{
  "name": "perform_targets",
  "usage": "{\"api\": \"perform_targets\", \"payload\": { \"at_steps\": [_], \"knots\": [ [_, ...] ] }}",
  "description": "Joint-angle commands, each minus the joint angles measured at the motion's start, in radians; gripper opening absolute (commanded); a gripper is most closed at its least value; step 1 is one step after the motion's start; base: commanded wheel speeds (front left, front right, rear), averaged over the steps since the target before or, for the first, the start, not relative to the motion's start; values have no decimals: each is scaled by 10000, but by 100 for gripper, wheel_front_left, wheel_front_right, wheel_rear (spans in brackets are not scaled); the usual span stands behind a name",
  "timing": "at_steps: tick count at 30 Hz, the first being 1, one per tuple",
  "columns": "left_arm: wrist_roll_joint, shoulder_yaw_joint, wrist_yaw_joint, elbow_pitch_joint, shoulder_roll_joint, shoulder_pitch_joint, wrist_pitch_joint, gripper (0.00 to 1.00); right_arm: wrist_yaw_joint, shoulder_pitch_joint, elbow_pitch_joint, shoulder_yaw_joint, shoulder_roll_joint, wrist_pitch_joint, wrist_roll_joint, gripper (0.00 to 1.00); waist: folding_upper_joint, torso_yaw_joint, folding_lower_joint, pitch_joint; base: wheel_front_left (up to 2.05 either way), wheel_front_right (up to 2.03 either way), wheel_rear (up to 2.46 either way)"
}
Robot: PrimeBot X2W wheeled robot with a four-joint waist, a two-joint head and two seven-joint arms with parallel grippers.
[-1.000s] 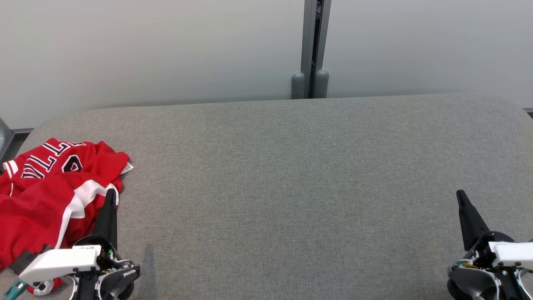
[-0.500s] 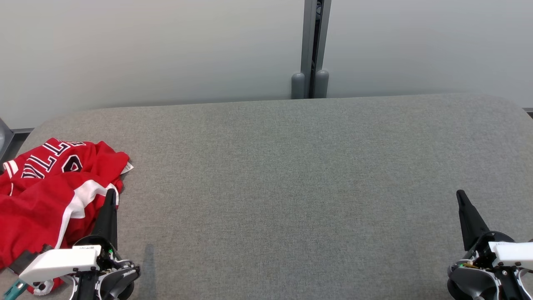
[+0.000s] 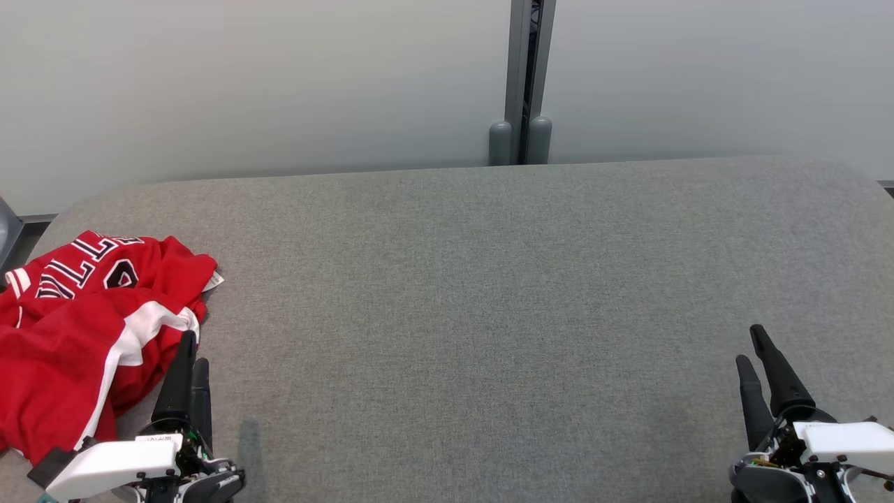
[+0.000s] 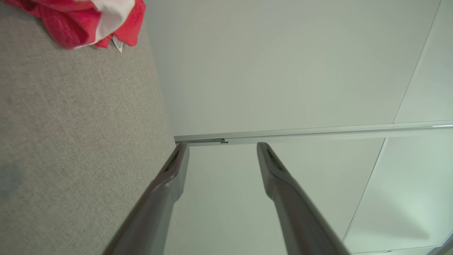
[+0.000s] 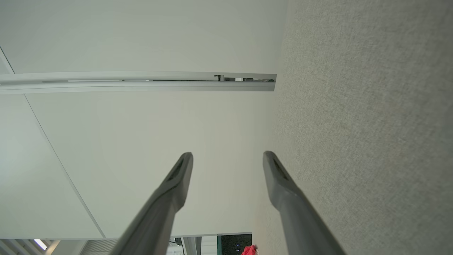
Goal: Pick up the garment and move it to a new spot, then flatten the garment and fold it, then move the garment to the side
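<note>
Nearest, at 7 o'clock in the head view, the left claw (image 3: 193,353) sits just beside the hem of the red garment (image 3: 77,328). The garment lies crumpled at 9 o'clock on the grey tabletop (image 3: 489,293), close to its left edge. A pinch from this angle could catch only one loose layer, so the heap might drag and bunch, or slip off that edge. Both claws stand moderately parted and grip nothing; the left one's fingers appear clear of the cloth. The right claw (image 3: 749,346) hovers at 5 o'clock, well apart from the garment.
</note>
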Motion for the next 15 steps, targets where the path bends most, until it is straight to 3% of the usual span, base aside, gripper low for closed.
{"api": "perform_targets", "payload": {
  "at_steps": [1,15],
  "knots": [
    [149,-35,-6,-291,100,-300,-109,100,11,-296,-313,124,-86,-147,-99,100,0,1,0,1,0,0,0],
    [1764,-54,-9,-817,123,-323,-688,100,13,-488,-772,453,-114,-750,-1418,100,0,-19,0,6,0,0,0]
  ]
}}
